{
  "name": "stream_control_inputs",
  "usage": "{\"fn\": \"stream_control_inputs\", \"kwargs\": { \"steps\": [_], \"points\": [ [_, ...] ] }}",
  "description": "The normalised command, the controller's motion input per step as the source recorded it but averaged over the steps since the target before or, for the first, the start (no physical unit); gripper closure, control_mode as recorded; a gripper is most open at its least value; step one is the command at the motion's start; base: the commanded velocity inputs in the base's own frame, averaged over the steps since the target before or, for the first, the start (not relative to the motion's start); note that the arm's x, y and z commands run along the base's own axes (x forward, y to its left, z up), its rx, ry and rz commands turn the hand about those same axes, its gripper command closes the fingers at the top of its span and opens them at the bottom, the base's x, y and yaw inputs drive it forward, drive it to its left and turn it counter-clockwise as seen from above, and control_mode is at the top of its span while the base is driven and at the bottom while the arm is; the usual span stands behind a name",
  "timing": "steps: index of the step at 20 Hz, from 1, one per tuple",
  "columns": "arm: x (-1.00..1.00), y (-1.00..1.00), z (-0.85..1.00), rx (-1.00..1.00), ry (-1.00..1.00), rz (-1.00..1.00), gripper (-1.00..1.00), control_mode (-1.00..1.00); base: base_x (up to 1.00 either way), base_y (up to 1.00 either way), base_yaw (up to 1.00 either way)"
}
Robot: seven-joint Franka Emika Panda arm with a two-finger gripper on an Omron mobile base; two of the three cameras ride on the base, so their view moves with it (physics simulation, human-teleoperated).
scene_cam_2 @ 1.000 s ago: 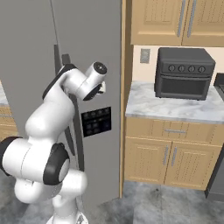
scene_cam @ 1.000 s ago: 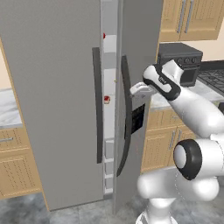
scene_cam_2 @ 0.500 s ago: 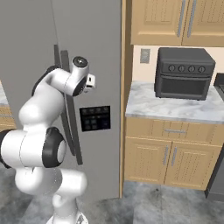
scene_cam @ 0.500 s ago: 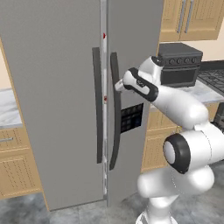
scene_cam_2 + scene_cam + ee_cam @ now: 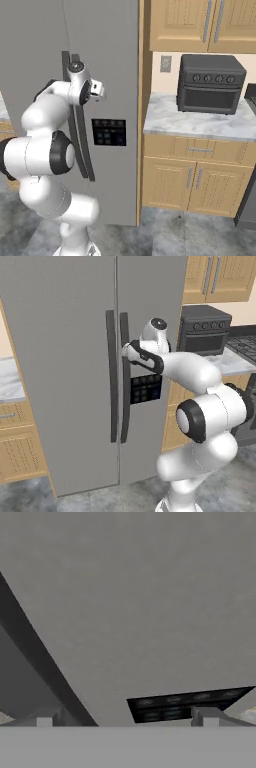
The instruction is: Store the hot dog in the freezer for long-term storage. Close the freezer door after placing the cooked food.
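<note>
Door: freezer door (image 5: 150, 331) is now sitting flush; you are finishing the close.
Pincer: pincer (image 5: 126, 351) is spreading wide, gripping nothing, pressing beside handle (image 5: 125, 381).

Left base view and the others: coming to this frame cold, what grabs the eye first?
The white arm reaches across the middle, its gripper pressed up to the freezer door by the dark handle. The tall grey fridge looks fully shut, both doors flush. To its right, a black toaster oven sits on the marble counter.
</note>
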Motion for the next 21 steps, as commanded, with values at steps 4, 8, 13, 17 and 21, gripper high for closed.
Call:
{"fn": "stream_control_inputs", "kwargs": {
  "steps": [4,8,13,17,21],
  "points": [
    [0.35,0.00,0.00,-0.10,0.00,-0.20,-1.00,-1.00,0.00,0.00,0.00],
    [0.42,0.00,0.00,-0.10,0.00,-0.19,-1.00,-1.00,0.00,0.00,0.00],
    [0.51,0.00,0.00,-0.08,0.00,-0.17,-1.00,-1.00,0.00,0.00,0.00],
    [0.42,0.00,0.00,-0.04,0.00,-0.14,-1.00,-1.00,0.00,0.00,0.00],
    [0.15,-0.13,0.00,0.00,0.00,-0.05,-1.00,-1.00,0.00,0.00,0.00]
  ]
}}
